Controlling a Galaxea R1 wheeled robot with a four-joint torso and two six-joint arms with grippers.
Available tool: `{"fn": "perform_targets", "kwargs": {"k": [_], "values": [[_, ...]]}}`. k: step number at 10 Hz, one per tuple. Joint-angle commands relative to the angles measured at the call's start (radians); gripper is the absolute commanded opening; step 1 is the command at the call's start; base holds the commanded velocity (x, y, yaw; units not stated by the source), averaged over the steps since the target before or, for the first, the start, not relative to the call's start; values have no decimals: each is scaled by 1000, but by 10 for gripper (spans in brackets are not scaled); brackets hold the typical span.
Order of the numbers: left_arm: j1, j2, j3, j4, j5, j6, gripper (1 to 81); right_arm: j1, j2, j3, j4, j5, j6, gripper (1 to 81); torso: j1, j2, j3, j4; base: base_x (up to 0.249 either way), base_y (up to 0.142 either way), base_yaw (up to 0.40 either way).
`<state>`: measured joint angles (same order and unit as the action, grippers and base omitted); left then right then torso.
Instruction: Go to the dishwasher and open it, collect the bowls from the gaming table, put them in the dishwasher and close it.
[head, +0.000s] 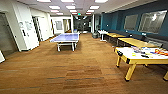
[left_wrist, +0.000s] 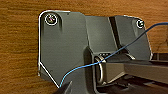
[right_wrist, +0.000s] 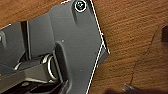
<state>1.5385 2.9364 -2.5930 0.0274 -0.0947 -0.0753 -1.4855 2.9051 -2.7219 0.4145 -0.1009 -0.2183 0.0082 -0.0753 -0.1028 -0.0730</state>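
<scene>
Over brown wood grain, both wrist views leave the jaws indiscernible.

Bright ceiling panels (head: 54, 7) light the room evenly; soft blur throughout, glare on wall windows (head: 152, 21).

Ping-pong table (head: 65, 38) ahead (yellow table (head: 140, 56) right)

The floor (head: 75, 70) was striped in warm browns and oranges, and the table-tennis table (head: 65, 38) on it was blue with pale legs. The near table (head: 140, 58) had yellow legs and a white tabletop, and the far wall (head: 112, 21) was deep teal.
</scene>
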Motion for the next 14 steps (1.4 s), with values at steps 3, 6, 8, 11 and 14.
{"fn": "perform_targets", "kwargs": {"k": [3, 6, 8, 11, 14], "values": [[-43, -9, 5, 3, 50, 3, 811, 37, 24, -48, -16, -56, 16, 811, 1, 0, 0, 0, 163, 0, 0], [-42, -11, 5, 3, 50, 3, 811, 40, 25, -36, -111, -48, 30, 811, 0, 0, 0, 0, 167, 0, 0], [-42, -11, 5, 5, 50, 3, 811, 40, 24, -41, -140, -48, 98, 811, 1, 0, 0, 0, 171, 0, 0], [-42, -11, 5, 6, 50, 3, 811, 36, 1, -10, -233, -23, 223, 811, 1, 0, 0, 0, 175, 0, 0], [-44, -8, 5, 11, 50, 3, 811, 6, -74, 149, -237, 53, 211, 811, 1, 0, 0, 0, 175, 0, 0]]}}
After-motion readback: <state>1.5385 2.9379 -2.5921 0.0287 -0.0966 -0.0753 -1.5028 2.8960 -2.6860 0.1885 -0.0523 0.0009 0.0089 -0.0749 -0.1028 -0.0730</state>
